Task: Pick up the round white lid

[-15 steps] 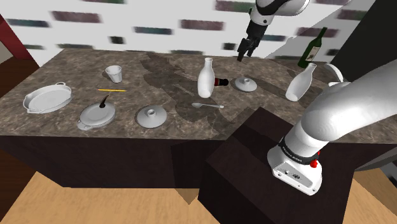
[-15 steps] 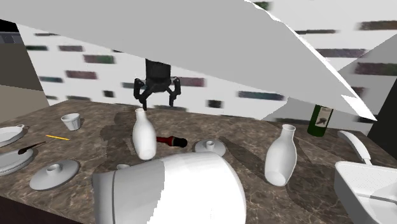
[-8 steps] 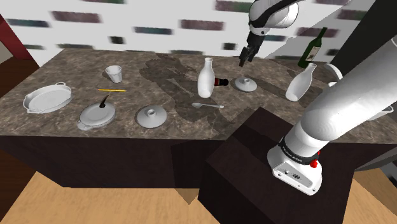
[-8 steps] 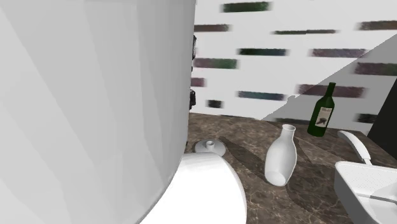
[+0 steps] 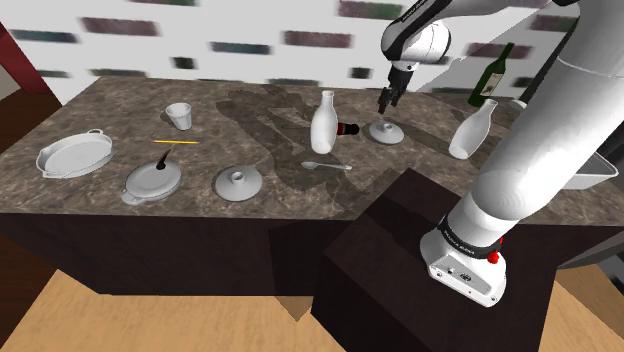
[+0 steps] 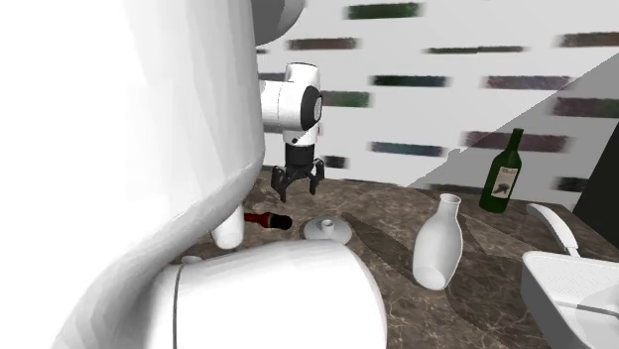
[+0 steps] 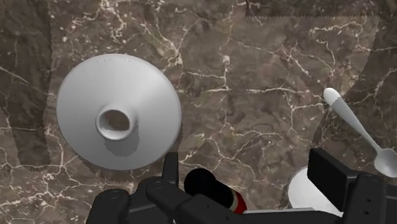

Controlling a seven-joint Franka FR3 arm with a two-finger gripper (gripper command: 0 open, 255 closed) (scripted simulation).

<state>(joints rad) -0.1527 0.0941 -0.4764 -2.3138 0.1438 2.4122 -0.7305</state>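
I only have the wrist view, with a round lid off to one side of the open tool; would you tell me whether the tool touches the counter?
Observer: No; in the second exterior view the tool hangs in the air, higher than the lid.
Operator: Does anything tall stand nearby?
Observer: Yes, a white bottle stands upright at the shoulder view's left of the lid.
Operator: Is it the only such lid?
Observer: No, a second lid lies near the counter's front edge, far from the tool.

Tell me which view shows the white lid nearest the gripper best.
The wrist view: the lid appears whole from above, rim and hollow knob plain. The shoulder view shows it small, near the tall white bottle; the second exterior view shows it low and side-on.
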